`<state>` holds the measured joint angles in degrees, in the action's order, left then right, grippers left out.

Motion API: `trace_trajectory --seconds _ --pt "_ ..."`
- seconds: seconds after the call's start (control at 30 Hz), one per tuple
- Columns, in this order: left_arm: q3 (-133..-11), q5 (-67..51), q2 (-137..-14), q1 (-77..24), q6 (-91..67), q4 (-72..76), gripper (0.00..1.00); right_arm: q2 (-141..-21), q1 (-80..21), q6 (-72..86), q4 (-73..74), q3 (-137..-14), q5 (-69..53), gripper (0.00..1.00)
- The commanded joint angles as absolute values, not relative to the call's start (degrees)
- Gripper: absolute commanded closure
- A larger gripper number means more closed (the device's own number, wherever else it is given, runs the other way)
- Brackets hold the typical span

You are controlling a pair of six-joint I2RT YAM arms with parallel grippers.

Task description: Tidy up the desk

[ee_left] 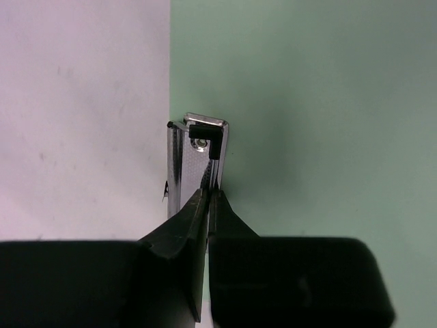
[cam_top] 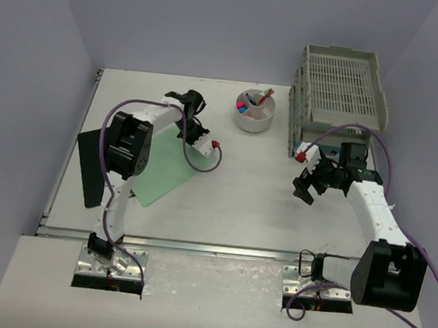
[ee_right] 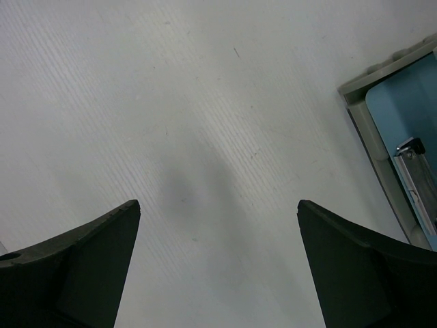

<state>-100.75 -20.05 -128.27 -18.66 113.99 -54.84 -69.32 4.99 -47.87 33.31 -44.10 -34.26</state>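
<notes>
The table (cam_top: 254, 206), a stiff, fixed white slab with a rail at its near edge, was judged not a thing to be lifted; only what lay on it could be taken up. Nearest, the right hand (ee_right: 218, 205) was held wide open above bare tabletop, with nothing between its fingers and nothing touched. Further in on the left, a thin green clipboard (ee_left: 328, 102) lay flat beside a dark board (cam_top: 90, 167). The clipboard was judged light and stiff, best pinched at a free edge. At that edge the left hand (ee_left: 207, 196) was fully closed, its tips against the near end of the clipboard's small chrome clip. Whether it was truly gripped could not be told. Hard, smooth and likely slippery, it was judged best taken across its narrow sides. Farthest back stood a white bowl (cam_top: 255, 115) of pens and grey trays (cam_top: 340, 94).
</notes>
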Motion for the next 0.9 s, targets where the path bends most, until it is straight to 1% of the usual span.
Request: trace_trajectory --seconds 0.0,0.1,0.17,0.23,0.37,0.53,0.57,0.63,0.67,0.87 --pt "-91.9 -25.8 -118.1 -24.9 139.0 -55.4 1.00 -65.8 4.7 -45.4 30.3 -45.1 -38.6 0.03" --pt "-86.1 -27.2 -112.0 -27.9 146.8 -54.7 1.00 -64.2 4.7 -45.6 28.9 -44.1 -39.3 0.03" --pt "-80.6 -26.7 -109.2 -29.9 155.3 -53.8 1.00 -63.8 4.8 -45.6 29.1 -44.2 -39.4 0.03" --pt "-77.3 -26.3 -107.1 -32.7 156.5 -52.1 1.00 -63.4 4.8 -45.9 29.2 -44.1 -39.3 0.03" --pt "-78.1 -26.1 -108.0 -37.5 156.6 -53.4 1.00 -62.6 4.8 -46.3 29.2 -43.5 -39.4 0.03" --pt "-82.1 -25.7 -111.8 -42.4 156.7 -53.5 1.00 -61.4 4.8 -48.9 29.4 -41.4 -39.8 0.02" --pt "-82.7 -25.8 -112.8 -43.3 156.7 -52.9 0.97 -61.5 4.8 -49.3 29.4 -41.1 -39.7 0.02" --pt "-83.5 -26.3 -114.7 -44.4 156.7 -50.8 0.85 -61.8 4.8 -49.6 29.9 -41.1 -39.3 0.02" --pt "-83.6 -26.7 -115.2 -44.9 156.5 -49.0 0.76 -62.1 4.8 -49.3 30.1 -41.2 -39.0 0.02" --pt "-79.3 -33.1 -112.3 -45.7 155.1 -37.4 0.07 -63.3 4.8 -40.9 29.7 -42.9 -37.5 0.04"
